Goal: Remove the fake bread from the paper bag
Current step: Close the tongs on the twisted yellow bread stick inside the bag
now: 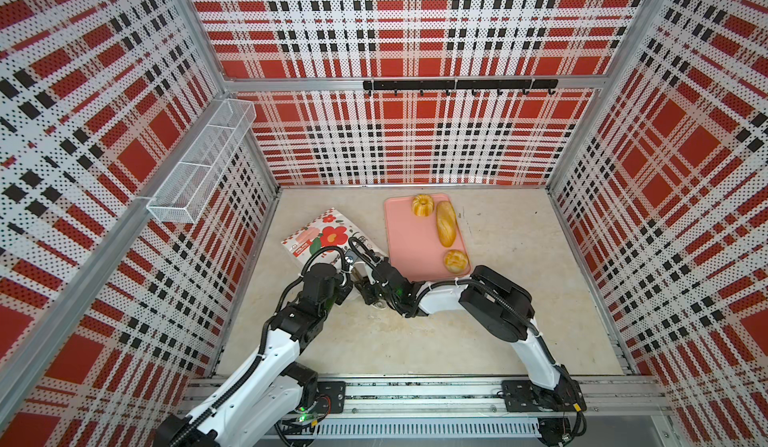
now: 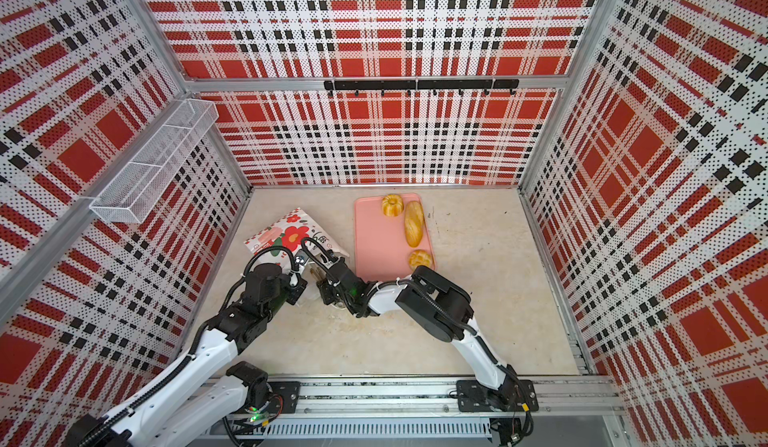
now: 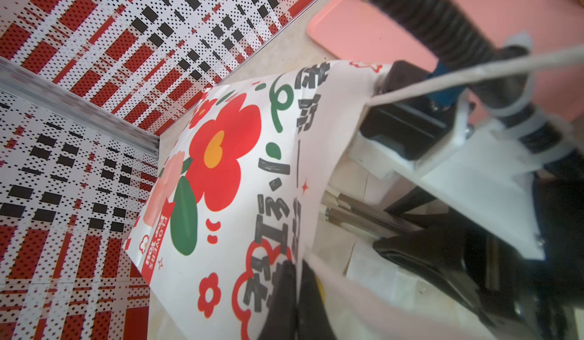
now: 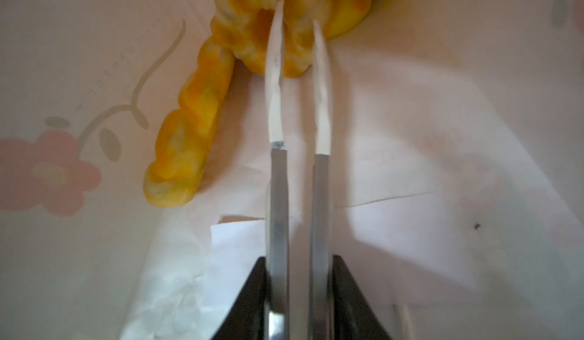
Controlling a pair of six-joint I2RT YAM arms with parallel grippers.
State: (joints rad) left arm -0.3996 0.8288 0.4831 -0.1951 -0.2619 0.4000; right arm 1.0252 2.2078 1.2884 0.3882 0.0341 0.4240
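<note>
Yellow braided bread just in front of right jaws

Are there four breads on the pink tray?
No, the pink tray holds just three: a fluted ring, a long loaf and a round bun.

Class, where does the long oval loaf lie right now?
In both top views the long oval loaf lies on the pink tray, along its right edge, between the fluted ring at the far end and the round bun at the near end.
</note>
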